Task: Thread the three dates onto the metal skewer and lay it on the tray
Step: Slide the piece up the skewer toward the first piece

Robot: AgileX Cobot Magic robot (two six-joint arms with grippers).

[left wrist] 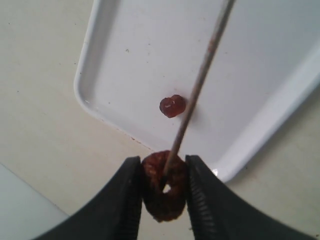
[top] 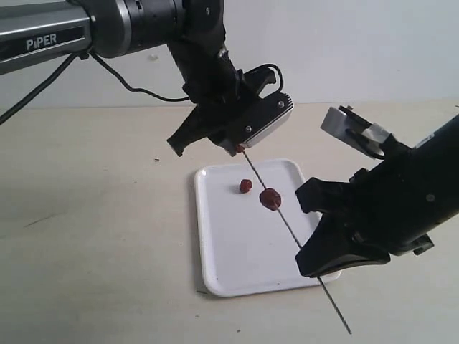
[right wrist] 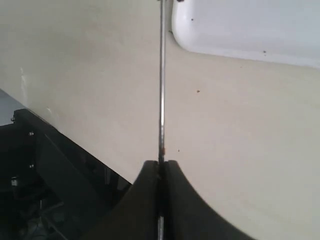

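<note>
The right end effector (right wrist: 160,167) is clenched on the metal skewer (top: 290,226). The skewer points straight away from it, through one date (top: 270,198), to the left end effector (top: 238,147), grasping a second date (left wrist: 164,187) at the tip.

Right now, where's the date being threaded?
Exterior view, upper middle: the date sits in the left hand, on the skewer's tip, near the tray's far rim.
</note>
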